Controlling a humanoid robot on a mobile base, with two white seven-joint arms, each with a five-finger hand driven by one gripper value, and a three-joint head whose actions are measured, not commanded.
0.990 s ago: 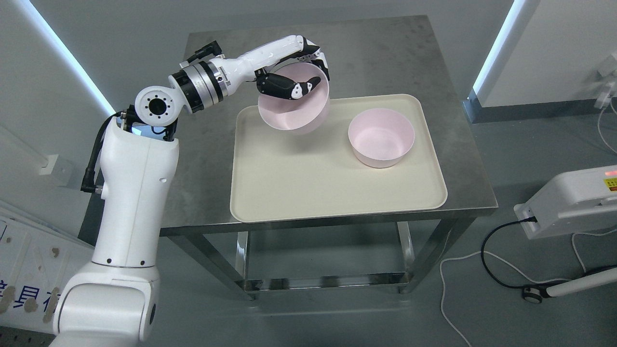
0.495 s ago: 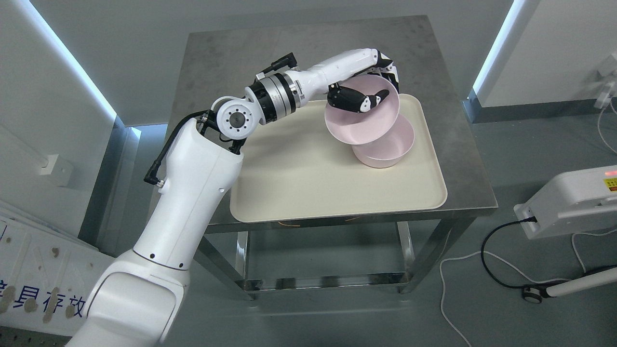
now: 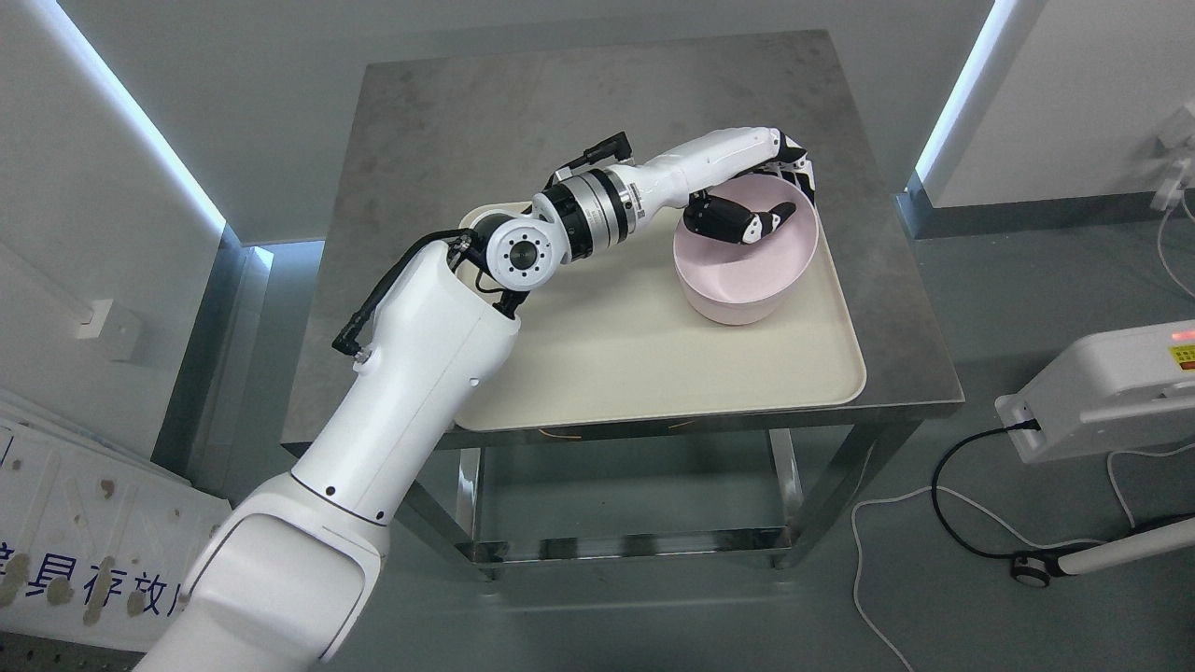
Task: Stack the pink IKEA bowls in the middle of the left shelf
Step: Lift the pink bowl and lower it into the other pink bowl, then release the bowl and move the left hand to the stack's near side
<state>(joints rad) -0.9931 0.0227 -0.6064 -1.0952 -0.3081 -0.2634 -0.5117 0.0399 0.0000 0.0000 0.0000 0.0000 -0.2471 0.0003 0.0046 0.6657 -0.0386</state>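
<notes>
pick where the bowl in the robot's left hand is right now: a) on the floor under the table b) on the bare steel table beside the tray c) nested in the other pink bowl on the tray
c: the left hand grips the rim of the upper pink bowl, which sits inside the lower pink bowl on the cream tray.

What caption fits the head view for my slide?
Left hand lowers a pink bowl into another on the cream tray.
</notes>
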